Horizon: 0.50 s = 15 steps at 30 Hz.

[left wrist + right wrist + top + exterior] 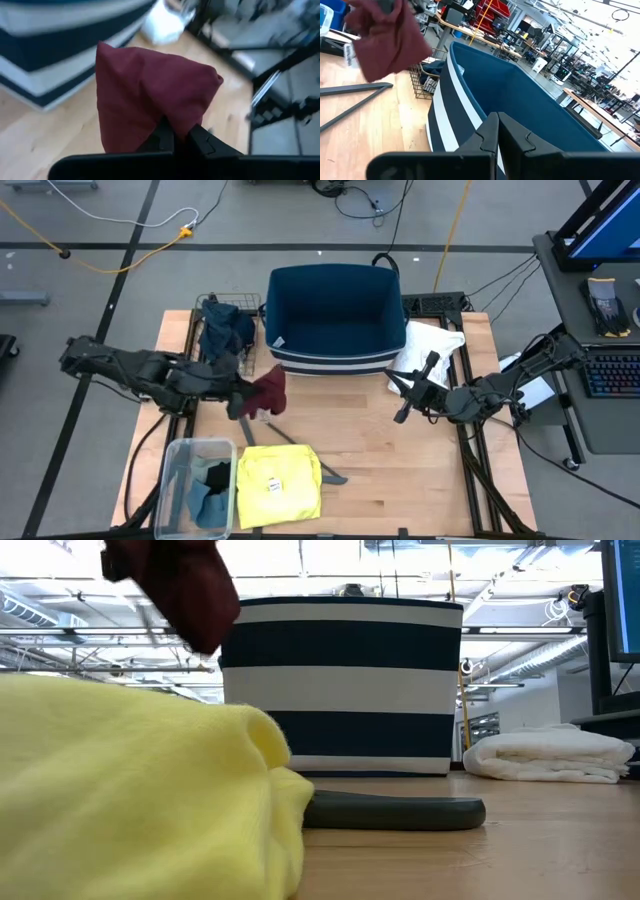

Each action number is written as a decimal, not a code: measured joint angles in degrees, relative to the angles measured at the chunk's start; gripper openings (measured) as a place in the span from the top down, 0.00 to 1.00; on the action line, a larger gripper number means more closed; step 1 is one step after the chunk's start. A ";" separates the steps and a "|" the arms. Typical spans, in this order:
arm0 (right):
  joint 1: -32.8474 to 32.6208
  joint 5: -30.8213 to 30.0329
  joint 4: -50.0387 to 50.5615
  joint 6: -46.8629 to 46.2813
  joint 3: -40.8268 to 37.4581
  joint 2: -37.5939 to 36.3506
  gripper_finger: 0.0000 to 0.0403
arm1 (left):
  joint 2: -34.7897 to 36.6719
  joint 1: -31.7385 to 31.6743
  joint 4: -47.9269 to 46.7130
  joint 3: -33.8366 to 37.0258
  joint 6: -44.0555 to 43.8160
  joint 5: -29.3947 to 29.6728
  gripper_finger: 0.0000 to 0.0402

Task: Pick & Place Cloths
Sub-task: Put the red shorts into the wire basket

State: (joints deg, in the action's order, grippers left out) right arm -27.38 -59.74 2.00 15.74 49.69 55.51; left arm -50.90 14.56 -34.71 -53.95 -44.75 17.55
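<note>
Beside the bin front, above the surface (pixel 400 470): left pincer (pixel 244 392) clamps the maroon piece (pixel 270 388), which hangs clear.
Right pincer (pixel 403 408): closed, empty, waiting near the white shirt (pixel 430 345).
Target, judged: striped bin (pixel 335 315).
Advice: lift higher so the cloth clears the rim, centre over the opening, then release.

Colour rundown: the maroon cloth (pixel 270 389) is a solid dark red, the T-shirt (pixel 277 485) is bright yellow, and the folded shirt (pixel 432 344) is plain white. The fabric bin (pixel 335 315) is navy inside with navy-and-white horizontal stripes outside. The hanger (pixel 395 811) is dull grey.
</note>
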 joint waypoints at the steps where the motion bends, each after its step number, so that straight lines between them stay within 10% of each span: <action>1: 0.00 0.01 -0.02 0.00 0.00 0.00 1.00 | 0.88 0.36 0.96 0.00 0.11 1.24 1.00; 15: 0.00 -0.05 -0.02 0.00 0.00 0.00 1.00 | 8.63 1.64 23.61 -0.04 21.93 16.63 1.00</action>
State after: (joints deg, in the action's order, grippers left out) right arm -27.38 -59.79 1.98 15.75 49.69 55.51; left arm -42.27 16.21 -11.10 -54.00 -22.83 34.18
